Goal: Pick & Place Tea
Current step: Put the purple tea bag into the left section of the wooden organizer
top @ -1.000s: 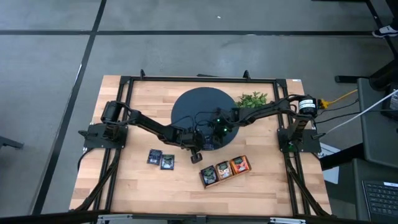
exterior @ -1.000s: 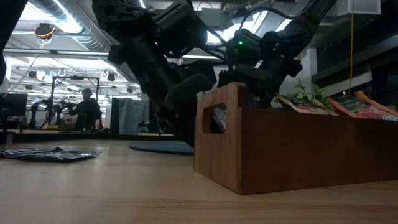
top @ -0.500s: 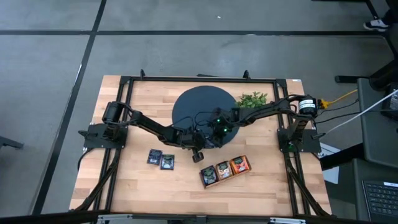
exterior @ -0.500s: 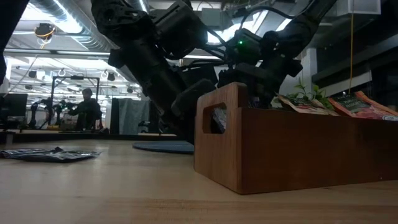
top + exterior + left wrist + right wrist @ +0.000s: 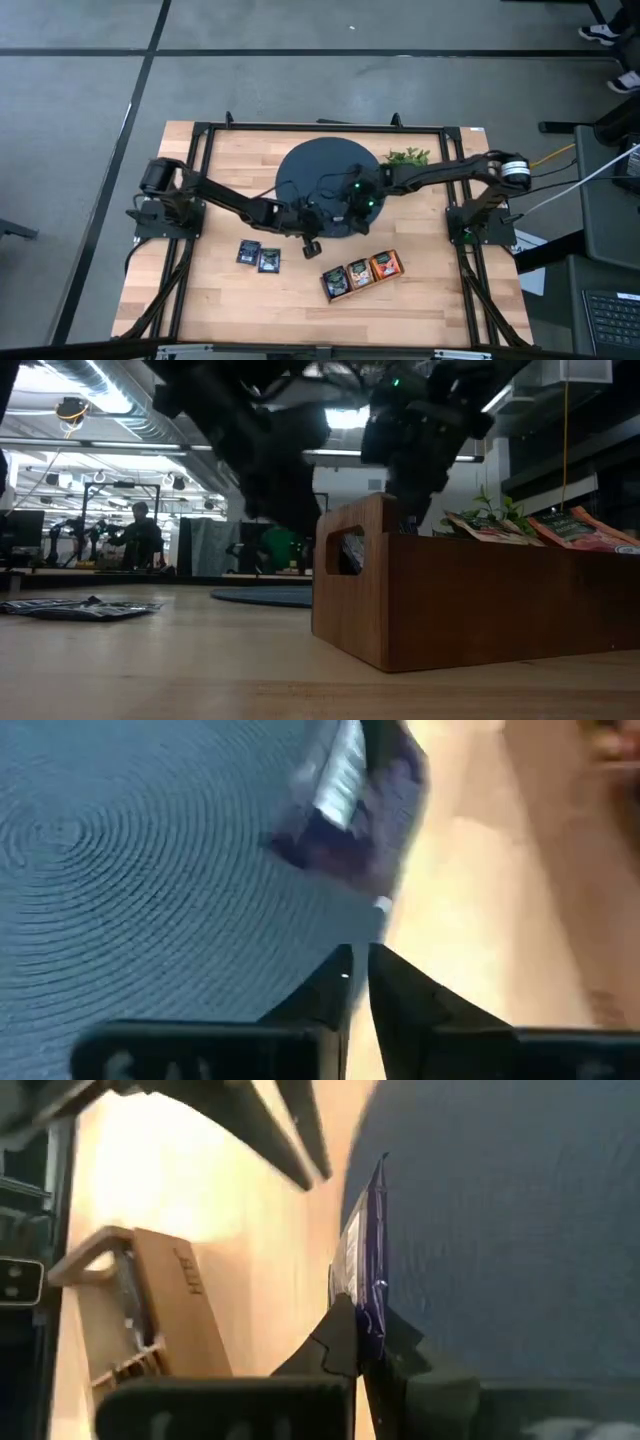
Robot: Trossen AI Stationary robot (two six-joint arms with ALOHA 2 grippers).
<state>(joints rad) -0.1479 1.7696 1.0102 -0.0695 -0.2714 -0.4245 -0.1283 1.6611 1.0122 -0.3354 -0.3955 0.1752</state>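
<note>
A: What takes up the wooden table?

B: The biggest thing is the round dark woven mat at the far middle. A leafy green plant sits just right of it. Nearer, right of centre, lies the narrow wooden three-compartment tray; in the low view its handled end wall blocks most of what is behind it.

A: And the arms?

B: Both reach in to the mat's near edge, close together. The right gripper is clamped on a dark navy tea sachet, holding it on edge above the mat's rim. The left gripper hangs just beside it with its fingers pressed nearly together on nothing; the same sachet shows blurred ahead of its tips.

A: Where is the rest of the tea?

B: Two dark sachets lie flat side by side on the bare wood, near-left of the mat. The tray holds one sachet per compartment: dark green-black on the left, beige in the middle, orange-red on the right. From table height they lean out above the tray's rim.
</note>
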